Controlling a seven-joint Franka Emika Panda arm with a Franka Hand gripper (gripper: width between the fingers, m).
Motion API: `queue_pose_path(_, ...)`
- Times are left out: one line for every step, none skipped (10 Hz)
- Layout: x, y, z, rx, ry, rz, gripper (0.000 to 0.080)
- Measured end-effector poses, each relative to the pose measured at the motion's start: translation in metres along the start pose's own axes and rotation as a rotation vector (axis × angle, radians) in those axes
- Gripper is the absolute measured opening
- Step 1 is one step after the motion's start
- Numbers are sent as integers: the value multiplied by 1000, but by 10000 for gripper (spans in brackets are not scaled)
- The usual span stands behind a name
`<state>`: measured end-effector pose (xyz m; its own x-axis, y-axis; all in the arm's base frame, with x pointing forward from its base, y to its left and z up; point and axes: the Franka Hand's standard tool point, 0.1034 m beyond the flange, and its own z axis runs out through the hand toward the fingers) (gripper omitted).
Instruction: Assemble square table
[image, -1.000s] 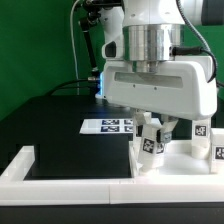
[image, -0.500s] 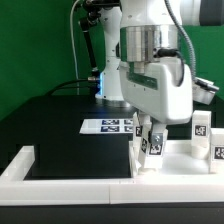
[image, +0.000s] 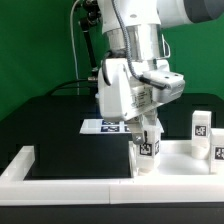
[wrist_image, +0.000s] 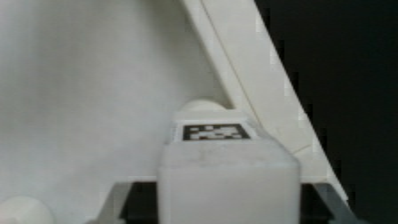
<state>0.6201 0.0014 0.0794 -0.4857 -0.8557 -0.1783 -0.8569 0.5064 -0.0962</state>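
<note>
Exterior view: green backdrop behind, black table (image: 45, 135) below, white border rail (image: 60, 182) along the front edge. Marker board (image: 105, 125) flat on the black surface near centre. Square tabletop (image: 185, 158) lying at about 4 o'clock in this view, tight in the corner of the rail. One leg (image: 149, 145) upright over the tabletop's near corner, tag facing the camera, clamped between the fingers of the gripper (image: 149, 132), which comes down from 12 o'clock with the wrist turned. Two more legs standing at 3 o'clock: one tagged leg (image: 200, 127) and another (image: 219, 150) half cut off at the frame edge. Fourth leg not visible.

Wrist view: held leg (wrist_image: 221, 165) filling the lower middle, its tag toward 12 o'clock; dark fingertips (wrist_image: 128, 200) pressed on either flank, so pincer narrow and holding the leg. Tabletop (wrist_image: 89, 90) beneath, its edge running off toward 1 o'clock beside black table. Corner socket hidden under the leg; seating impossible to confirm.

Likely risks: cross-threading or jamming if turned while tilted off the socket axis; slip of the fingers on smooth plastic under torque; tabletop sliding out of the rail corner from sideways push; knocking the spare legs at 3 o'clock during wrist rotation.
</note>
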Motion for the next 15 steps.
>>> queue_pose_path(1, 0, 1, -1, 1, -14, 291)
queue_pose_path(0, 1, 1, -4, 6, -62, 470)
queue_pose_path(-5, 4, 1, -23, 43, -227, 587)
queue_pose_path(-10, 5, 1, -21, 63, -407, 587)
queue_pose_path(-14, 7, 2, -21, 69, -579, 639)
queue_pose_path(-12, 6, 2, -23, 70, -617, 646)
queue_pose_path(-11, 5, 2, -24, 71, -653, 646)
queue_pose_path(-10, 5, 2, -31, 76, -806, 649)
queue_pose_path(-6, 2, 1, -48, 92, -1054, 649)
queue_pose_path(-8, -2, -1, -68, 118, -1294, 649)
queue_pose_path(-8, -2, -1, -73, 120, -1364, 649)
queue_pose_path(-8, -2, 0, -71, 122, -1316, 630)
queue_pose_path(-8, -2, 0, -70, 122, -1307, 630)
queue_pose_path(-8, -2, 0, -68, 122, -1284, 455)
queue_pose_path(-7, -2, 0, -64, 124, -1208, 284)
